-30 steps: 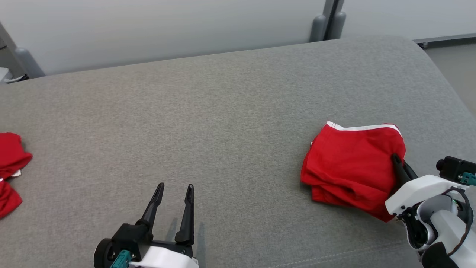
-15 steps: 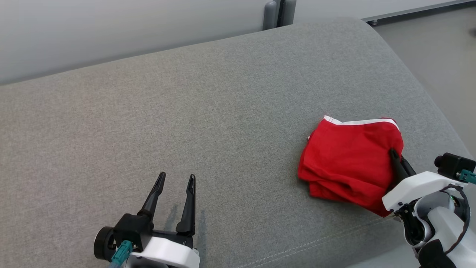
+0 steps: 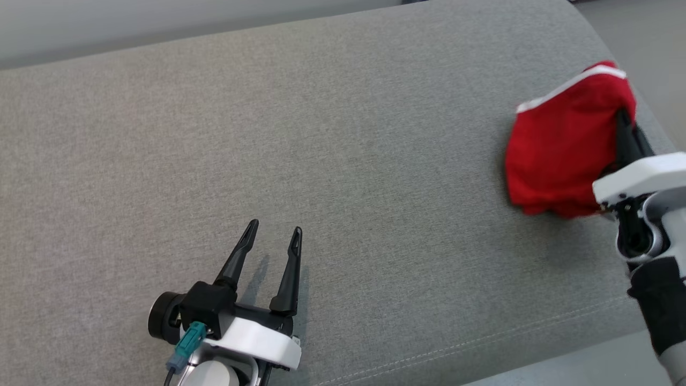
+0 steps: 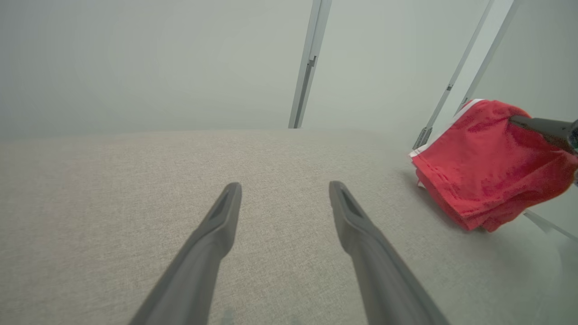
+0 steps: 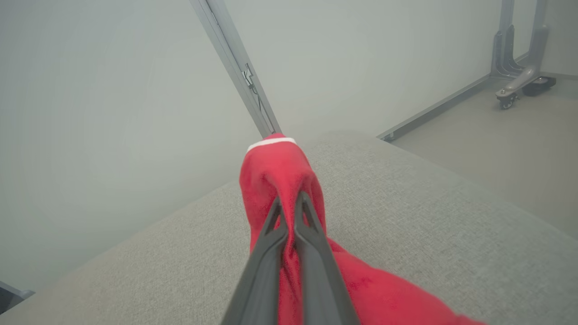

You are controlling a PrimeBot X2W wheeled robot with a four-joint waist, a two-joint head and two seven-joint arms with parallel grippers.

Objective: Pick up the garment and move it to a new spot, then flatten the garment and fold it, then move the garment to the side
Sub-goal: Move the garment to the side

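The right hand (image 3: 623, 115) is pinched shut on a fold of the red garment (image 3: 557, 150), which hangs bunched from it above the grey padded surface (image 3: 348, 134). Well off to its left, the left hand (image 3: 273, 233) hovers with fingers wide, holding nothing. A second ago the garment lay flat under this hand; now it is raised.

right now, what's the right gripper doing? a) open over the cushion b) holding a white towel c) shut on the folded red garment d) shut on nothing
C: the right gripper has both fingers pinched together on a bunched edge of the folded red garment.
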